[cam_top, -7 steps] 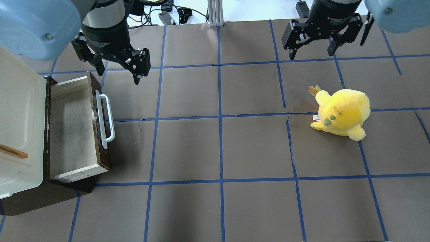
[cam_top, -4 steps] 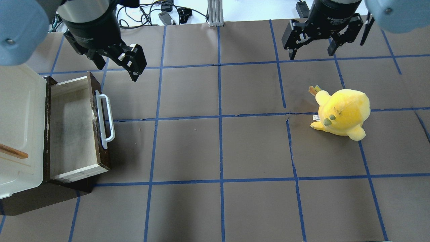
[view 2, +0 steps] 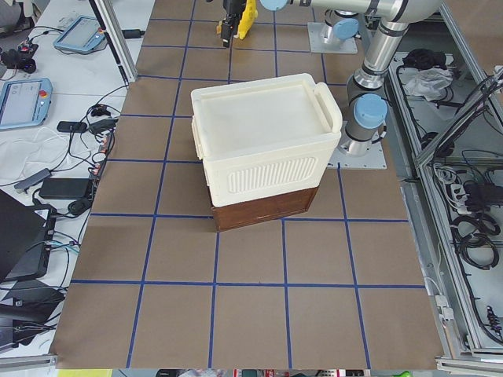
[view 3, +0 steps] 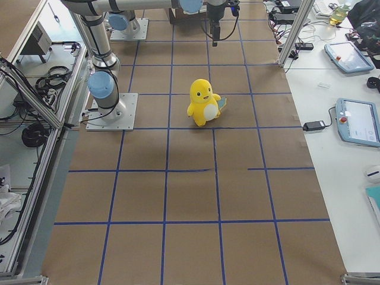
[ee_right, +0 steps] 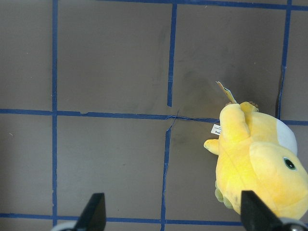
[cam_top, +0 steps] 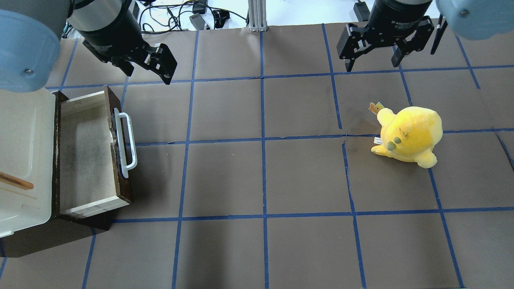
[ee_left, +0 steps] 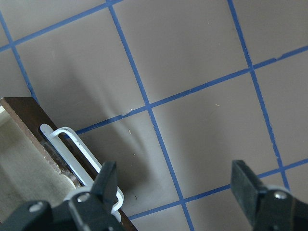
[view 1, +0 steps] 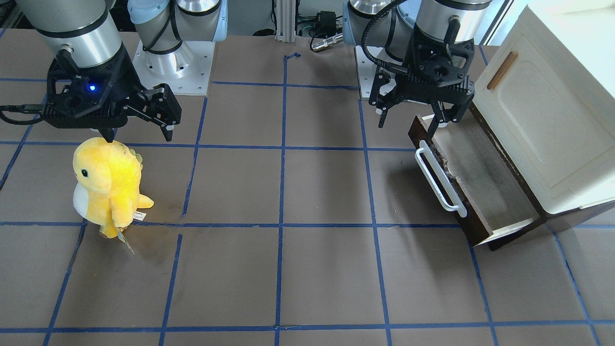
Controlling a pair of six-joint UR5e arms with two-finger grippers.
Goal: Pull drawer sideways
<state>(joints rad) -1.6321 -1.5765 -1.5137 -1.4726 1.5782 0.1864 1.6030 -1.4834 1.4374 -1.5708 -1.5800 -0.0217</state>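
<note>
The dark brown drawer [cam_top: 84, 156] stands pulled out from under the cream-white cabinet [cam_top: 24, 132], its pale interior empty. Its white loop handle [cam_top: 125, 144] faces the table's middle. The drawer also shows in the front-facing view [view 1: 480, 182] with its handle [view 1: 439, 180]. My left gripper [cam_top: 147, 74] is open and empty, hovering above the drawer's far corner, apart from the handle. In the left wrist view the handle [ee_left: 79, 154] lies lower left of the gripper [ee_left: 175, 192]. My right gripper [cam_top: 371, 64] is open and empty, far right.
A yellow plush toy [cam_top: 409, 134] stands on the right side of the brown mat, below my right gripper [view 1: 139, 137]; it shows in the right wrist view [ee_right: 260, 159]. The cabinet door carries a small brown wooden handle [view 1: 502, 69]. Cables lie beyond the far edge.
My left gripper has moved away from the drawer handle, toward the table's far edge, still open. The drawer, the plush toy and the right arm have not moved.
</note>
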